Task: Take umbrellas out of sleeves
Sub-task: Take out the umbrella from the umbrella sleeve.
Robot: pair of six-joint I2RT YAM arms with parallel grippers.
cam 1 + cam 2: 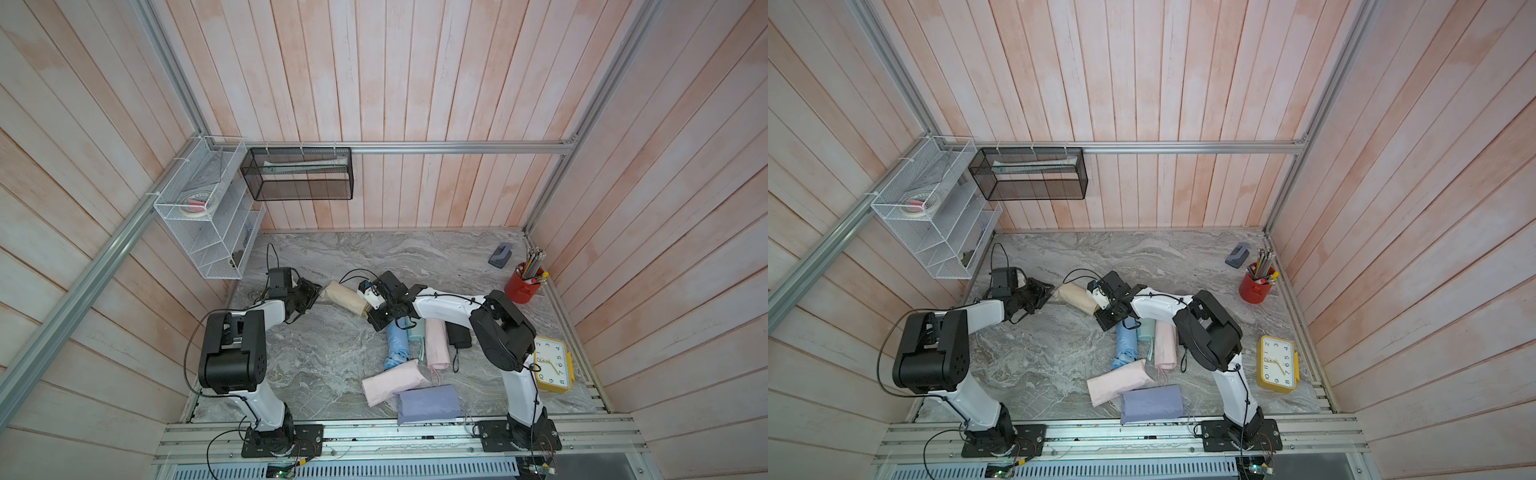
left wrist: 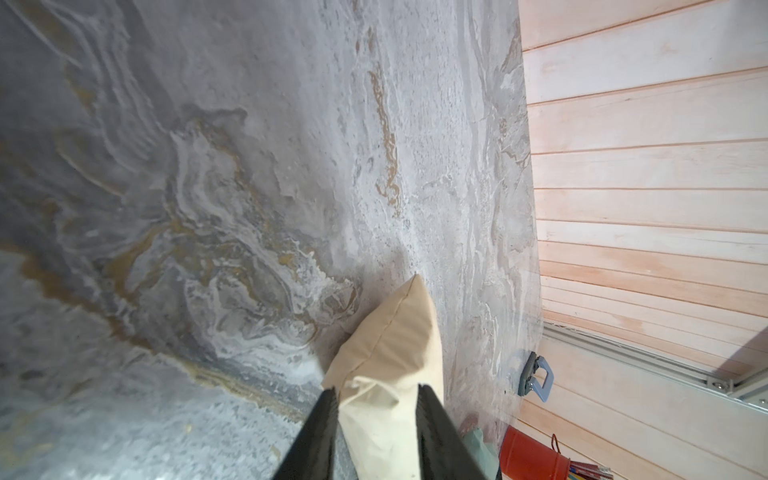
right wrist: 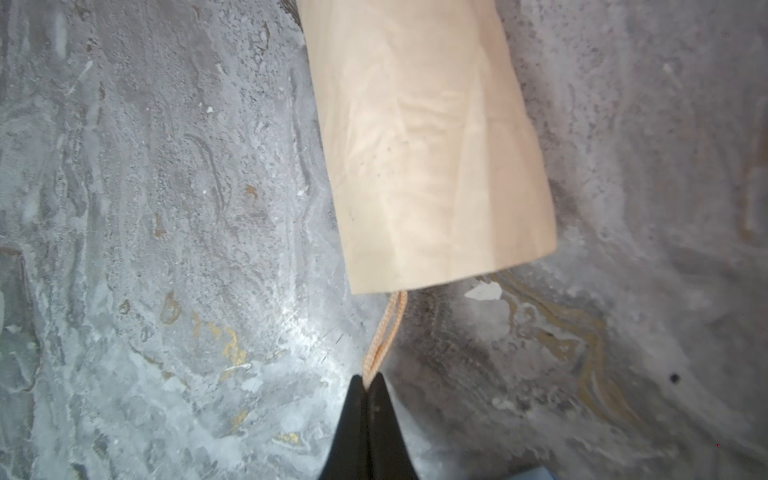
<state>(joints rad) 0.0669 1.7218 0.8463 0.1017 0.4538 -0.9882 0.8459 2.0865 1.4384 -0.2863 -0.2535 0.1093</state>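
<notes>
**Beige sleeve full, six pieces near**

The beige sleeve point(image 1: 347, 298) lies on its side, plump, its closed corner in my left gripper point(image 2: 377, 390). A beige cord point(image 3: 384, 332) runs from the open mouth into my right gripper point(image 3: 368, 382). Near it lie a blue bundle point(image 1: 397, 347), mint bundle point(image 1: 417, 332), pink bundle point(image 1: 437, 343), black bundle point(image 1: 458, 336), pink sleeve point(image 1: 392, 381) and lavender sleeve point(image 1: 428, 403), perhaps filled.

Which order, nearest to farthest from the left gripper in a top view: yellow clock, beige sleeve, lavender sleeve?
1. beige sleeve, between the jaws of the left gripper.
2. lavender sleeve, at the table's front edge.
3. yellow clock, far right.
</notes>
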